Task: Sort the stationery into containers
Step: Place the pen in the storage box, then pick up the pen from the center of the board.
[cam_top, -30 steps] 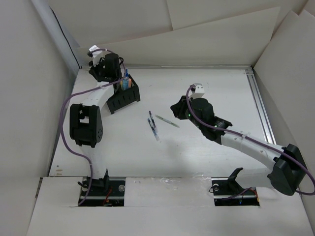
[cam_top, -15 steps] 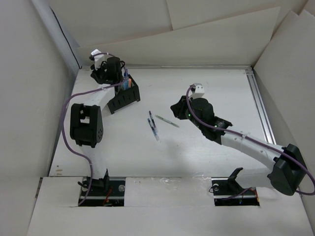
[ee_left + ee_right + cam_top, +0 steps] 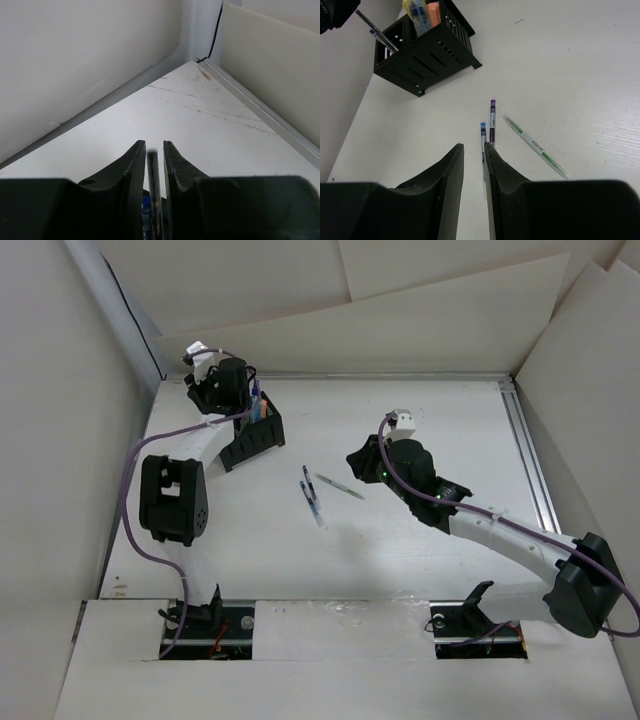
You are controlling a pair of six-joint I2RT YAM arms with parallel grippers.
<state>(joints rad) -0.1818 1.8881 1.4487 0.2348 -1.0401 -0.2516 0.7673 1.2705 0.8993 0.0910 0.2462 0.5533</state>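
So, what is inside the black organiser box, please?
An orange marker, a blue-capped tube and a yellowish stick stand at one end; the left gripper is opening around a dark pen slanting into another compartment. The box hides their lower ends.

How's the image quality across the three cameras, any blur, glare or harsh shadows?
Top external: even, soft light, faint shadows, no glare. Left wrist: the left gripper fills the bottom as near-black, detail lost. Right wrist: sharp on the pens and organiser.
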